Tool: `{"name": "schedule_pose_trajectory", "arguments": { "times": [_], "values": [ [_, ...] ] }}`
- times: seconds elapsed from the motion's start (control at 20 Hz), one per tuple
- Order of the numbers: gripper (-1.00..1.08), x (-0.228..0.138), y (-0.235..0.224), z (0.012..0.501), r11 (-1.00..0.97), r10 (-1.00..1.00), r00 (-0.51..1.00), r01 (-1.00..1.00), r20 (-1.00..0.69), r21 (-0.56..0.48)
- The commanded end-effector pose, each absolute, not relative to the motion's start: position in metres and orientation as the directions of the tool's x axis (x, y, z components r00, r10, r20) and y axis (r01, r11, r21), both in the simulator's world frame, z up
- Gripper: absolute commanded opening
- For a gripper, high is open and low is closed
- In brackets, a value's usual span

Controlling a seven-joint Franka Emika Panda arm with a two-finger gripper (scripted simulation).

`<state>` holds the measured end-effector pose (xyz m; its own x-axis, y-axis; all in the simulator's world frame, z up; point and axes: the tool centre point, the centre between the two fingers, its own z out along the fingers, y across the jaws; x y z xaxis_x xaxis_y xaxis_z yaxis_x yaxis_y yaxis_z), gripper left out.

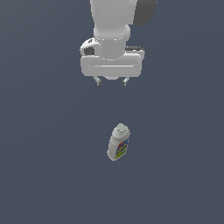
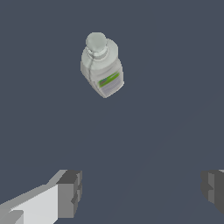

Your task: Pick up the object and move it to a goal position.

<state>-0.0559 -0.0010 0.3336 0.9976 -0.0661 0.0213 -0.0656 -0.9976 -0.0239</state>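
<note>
Bottle (image 1: 118,142) stood untouched, well apart from your gripper (image 1: 112,81), whose fingers (image 2: 69,193) were spread empty: the reach step; next, you needed to descend around it.

Arm (image 1: 114,22) points straight down; gripper (image 1: 111,81) spread wide, empty

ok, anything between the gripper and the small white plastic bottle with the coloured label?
Nothing. Both views show only bare grey surface between the open gripper and the small white plastic bottle.
</note>
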Motion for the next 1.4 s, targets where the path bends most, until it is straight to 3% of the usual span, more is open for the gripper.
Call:
{"name": "schedule_pose_trajectory", "arguments": {
  "times": [0.0,0.65,1.35],
  "values": [
    [1.00,-0.051,0.000,0.333,-0.995,-0.096,0.995,-0.095,0.020,-0.024],
    [1.00,-0.003,0.007,0.326,-0.932,-0.363,0.932,-0.363,0.007,-0.023],
    [1.00,0.052,0.018,0.307,-0.756,-0.654,0.757,-0.654,-0.002,-0.013]
  ]
}}
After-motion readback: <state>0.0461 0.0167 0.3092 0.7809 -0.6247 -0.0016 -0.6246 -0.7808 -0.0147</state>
